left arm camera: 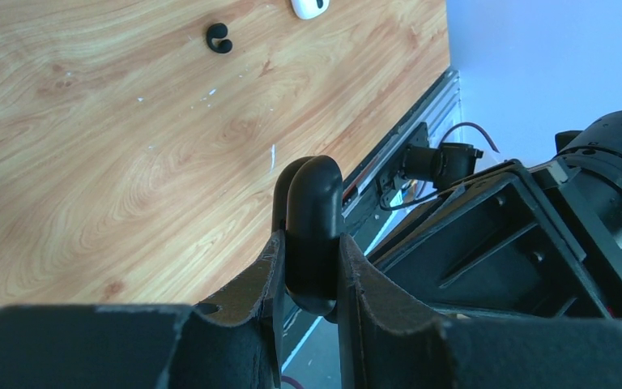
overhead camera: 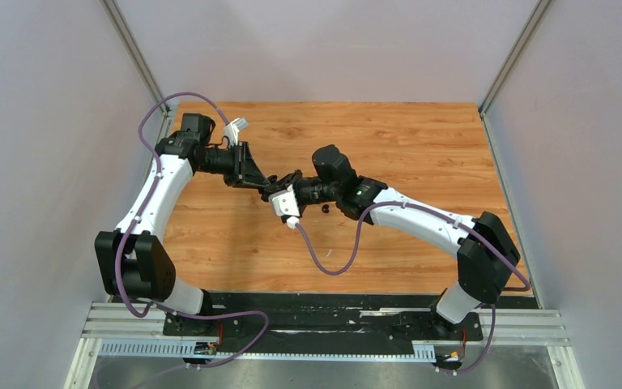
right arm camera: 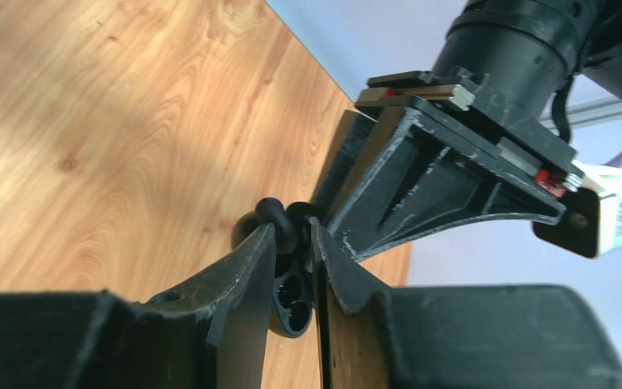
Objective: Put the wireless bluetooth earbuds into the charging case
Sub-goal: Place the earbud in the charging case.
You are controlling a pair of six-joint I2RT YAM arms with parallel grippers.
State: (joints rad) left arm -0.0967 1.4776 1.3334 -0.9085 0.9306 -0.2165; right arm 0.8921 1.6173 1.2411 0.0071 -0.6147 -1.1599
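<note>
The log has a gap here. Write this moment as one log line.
left gripper: jaws shut on black case | right gripper: jaws closing on black earbud, meeting left gripper | table: second black earbud loose

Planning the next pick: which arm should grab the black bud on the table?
Right, probably. The bud lies beside its wrist, while the left gripper is shut on the case and can hold it.

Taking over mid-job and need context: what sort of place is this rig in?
Probably a lab test cell: plain grey partition walls on three sides, a wood-grain tabletop, an aluminium mounting rail at the near edge.
</note>
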